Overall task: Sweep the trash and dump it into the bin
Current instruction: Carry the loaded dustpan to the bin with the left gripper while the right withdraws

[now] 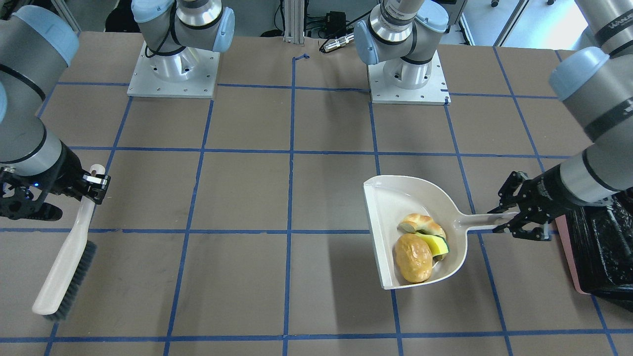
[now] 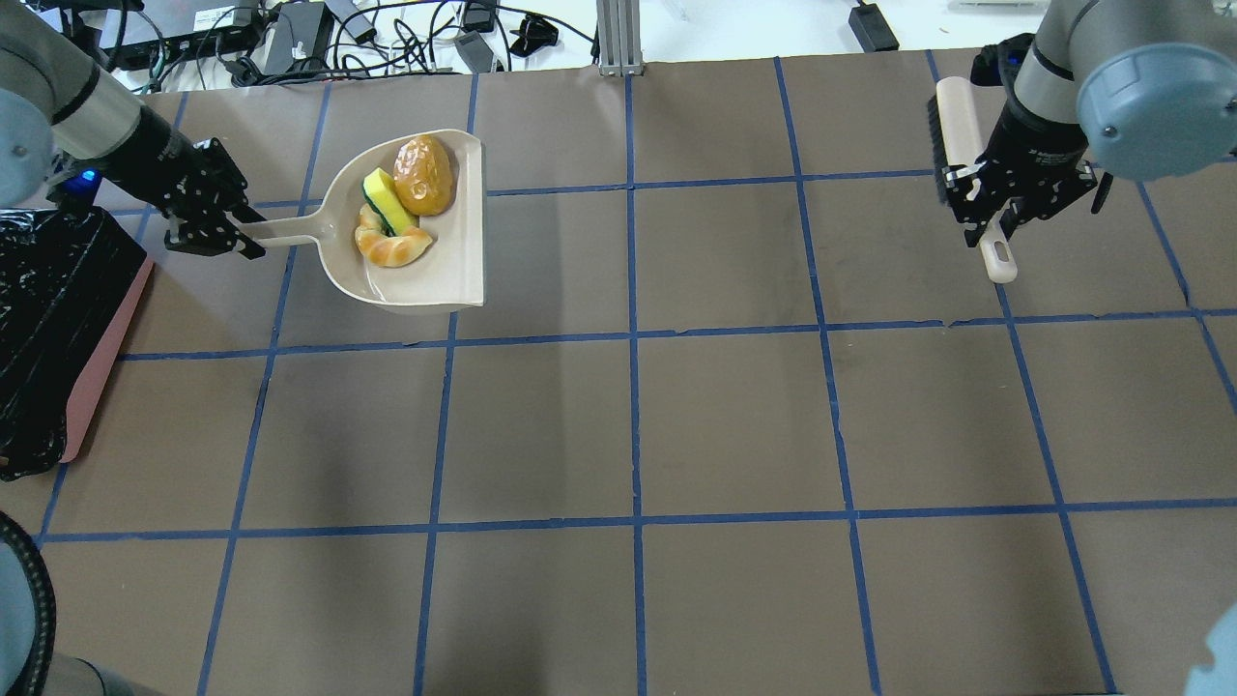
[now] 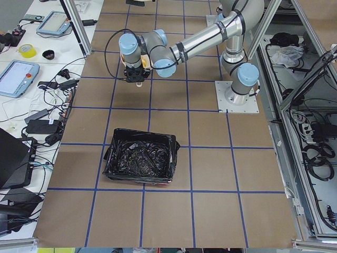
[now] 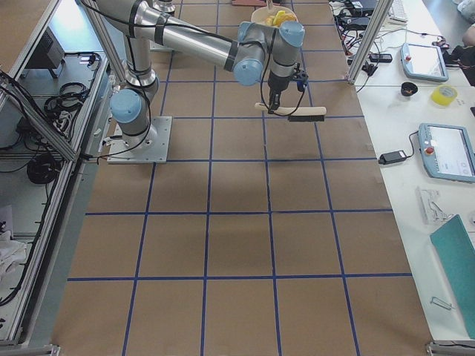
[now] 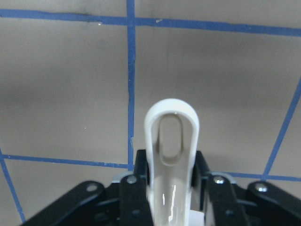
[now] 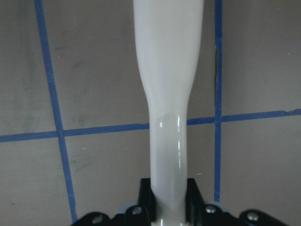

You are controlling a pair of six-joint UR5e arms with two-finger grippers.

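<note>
Trash (image 2: 401,208) all sits in the dustpan (image 2: 454,266), three bits bunched together. Left hand (image 2: 244,232) is clamped tight on the dustpan's handle, just beside the black-lined pink bin (image 2: 48,319). Right hand (image 2: 988,215) is closed around the brush (image 2: 959,106) handle, well apart across the tabletop (image 2: 734,416).

silver arms (image 1: 588,177), pale blue joint caps (image 1: 578,69), square baseplates (image 1: 148,87)
</note>
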